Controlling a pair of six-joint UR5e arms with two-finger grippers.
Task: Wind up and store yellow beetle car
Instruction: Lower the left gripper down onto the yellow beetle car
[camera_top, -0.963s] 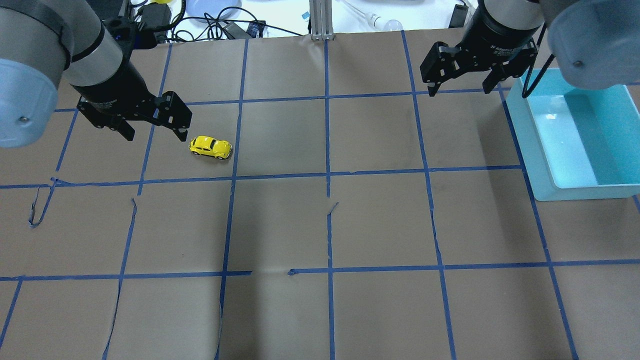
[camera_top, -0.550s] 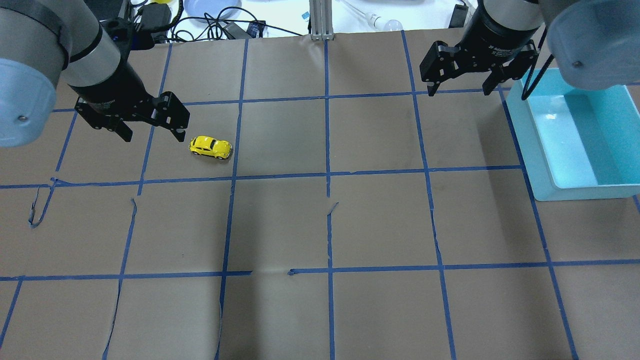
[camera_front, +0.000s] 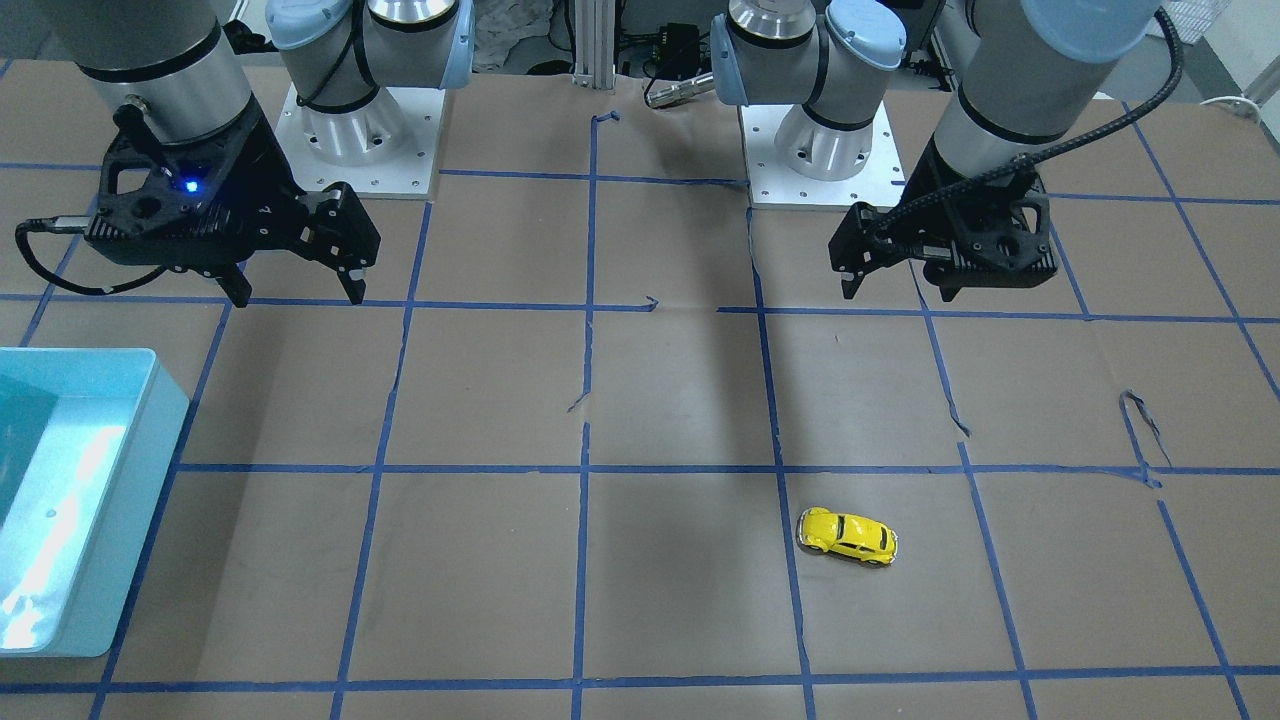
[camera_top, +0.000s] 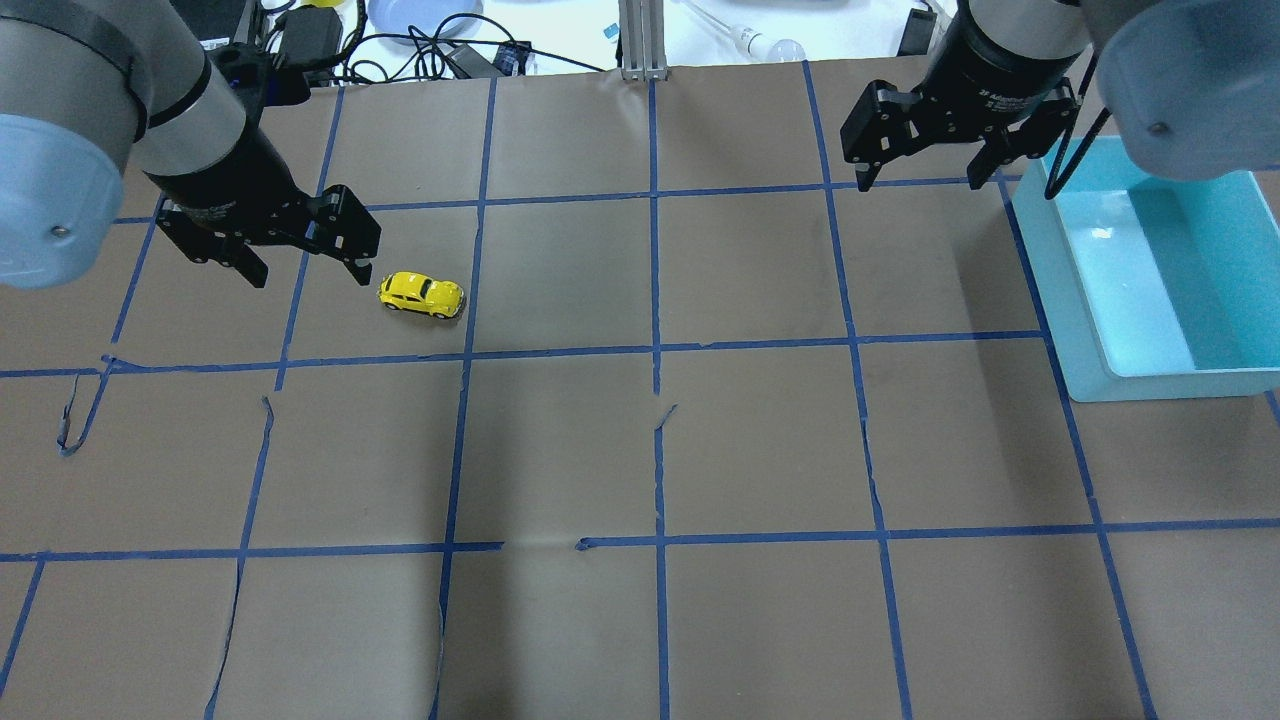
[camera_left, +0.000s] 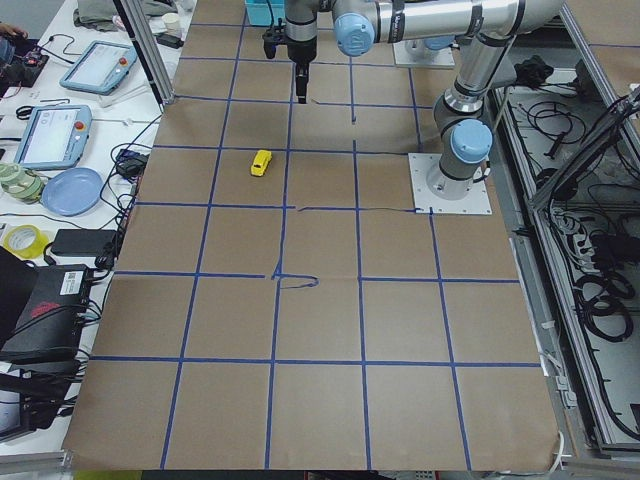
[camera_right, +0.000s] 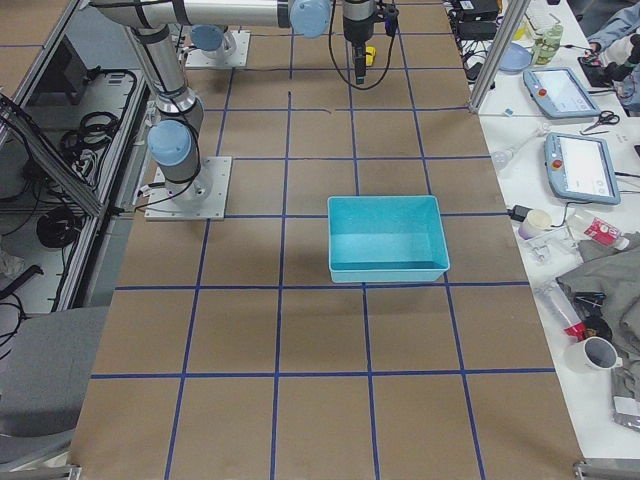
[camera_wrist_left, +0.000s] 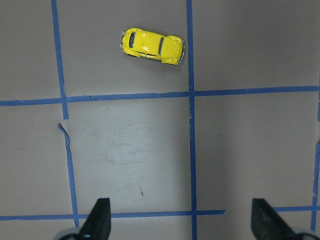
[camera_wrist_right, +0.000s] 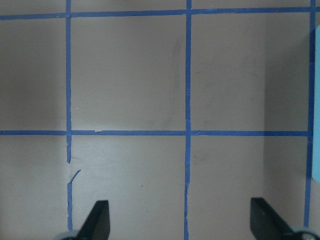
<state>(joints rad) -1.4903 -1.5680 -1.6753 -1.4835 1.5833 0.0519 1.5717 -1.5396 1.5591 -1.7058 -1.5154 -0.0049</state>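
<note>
The car (camera_top: 421, 295) stands left of the bench's (camera_top: 640, 450) middle, the left gripper (camera_top: 311, 278) hovering near it, jaws apart, while the right gripper (camera_top: 920, 183), also apart, hovers by the right-edge bin (camera_top: 1050, 270).

Light was bright and even, from overhead. Soft, broad shadows lay across the bench (camera_top: 760, 440) paper, with no hard edges. White glare sat on the teal bin (camera_front: 60, 520) floor, strongest in the front-facing view. The yellow beetle car (camera_top: 421, 294) was sharp, with glossy highlights on its roof. Wrist views darkened toward their side edges. Side views were small and their far detail was coarse.
</note>
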